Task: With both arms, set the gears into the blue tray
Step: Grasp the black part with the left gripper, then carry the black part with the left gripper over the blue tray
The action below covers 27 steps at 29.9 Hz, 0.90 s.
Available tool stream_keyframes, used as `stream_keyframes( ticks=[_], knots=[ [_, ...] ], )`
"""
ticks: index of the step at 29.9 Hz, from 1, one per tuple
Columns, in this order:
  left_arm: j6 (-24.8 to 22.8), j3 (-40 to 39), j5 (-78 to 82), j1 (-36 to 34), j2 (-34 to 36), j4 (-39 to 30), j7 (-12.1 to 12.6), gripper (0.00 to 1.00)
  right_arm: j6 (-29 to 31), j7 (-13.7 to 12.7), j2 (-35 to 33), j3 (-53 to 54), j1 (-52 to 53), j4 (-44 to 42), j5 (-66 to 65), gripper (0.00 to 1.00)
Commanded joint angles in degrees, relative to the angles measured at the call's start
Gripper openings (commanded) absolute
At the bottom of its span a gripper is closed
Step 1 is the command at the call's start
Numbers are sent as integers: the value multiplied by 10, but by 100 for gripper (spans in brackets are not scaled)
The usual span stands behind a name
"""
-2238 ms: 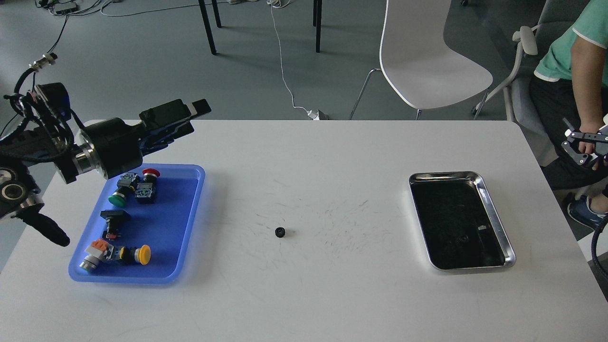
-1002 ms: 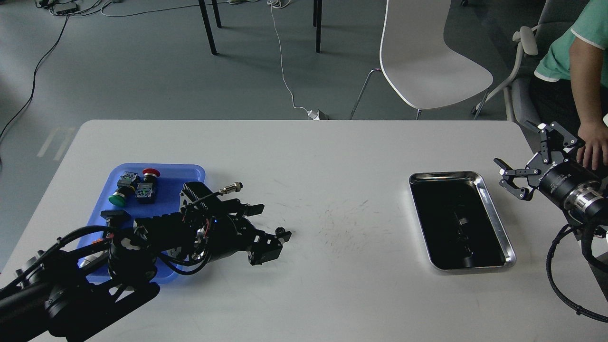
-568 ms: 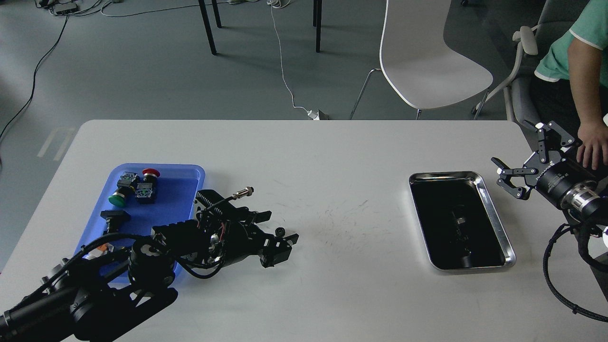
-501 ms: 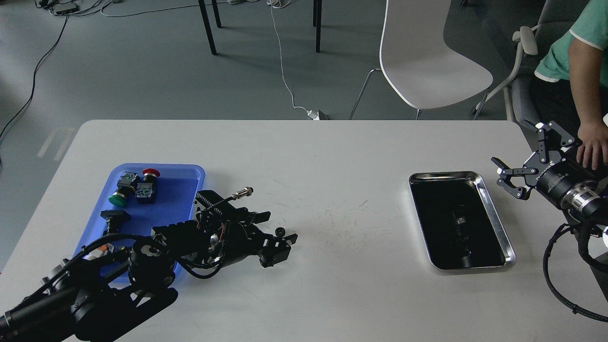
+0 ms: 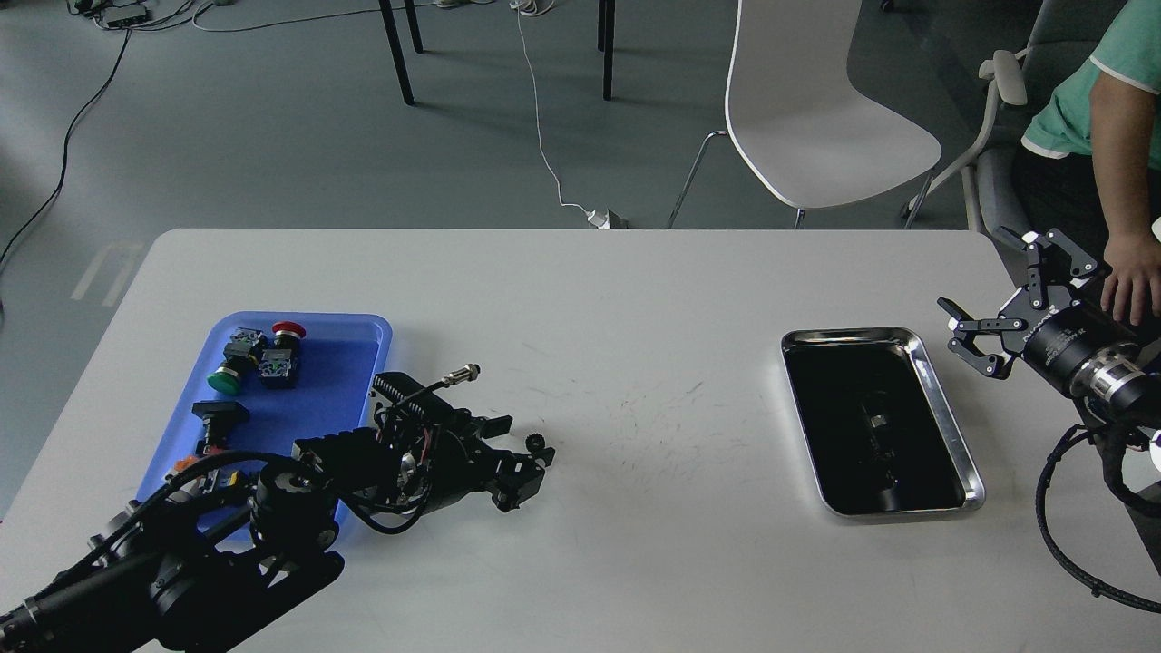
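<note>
The left claw (image 5: 523, 462) lies low on the table (image 5: 580, 299), its fingers apart either side of the gear (image 5: 535, 443), which sits at its tip, likely lined up for a pinch; whether they touch it, I cannot tell. The blue tray (image 5: 363, 363) lies just behind this claw, holding only switches (image 5: 258, 356), so the carry looks short. The right claw (image 5: 998, 304) hangs wide and empty, beside the steel tray (image 5: 943, 417). The white table is scuffed ahead of the left claw; beyond it, grey floor and a white chair (image 5: 816, 118)
</note>
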Motion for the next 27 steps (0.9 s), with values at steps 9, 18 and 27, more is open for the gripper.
stream_keyframes(
  ticks=[9,18,27],
  knots=[
    [0,11,0,9,-4,6,0,47,0,0,0,0,2,3,0,98],
    [0,11,0,10,-6,23,0,14,0,0,0,0,2,3,-1,98],
    [0,11,0,19,-3,27,0,3,0,1,0,0,1,3,-1,98]
  ],
)
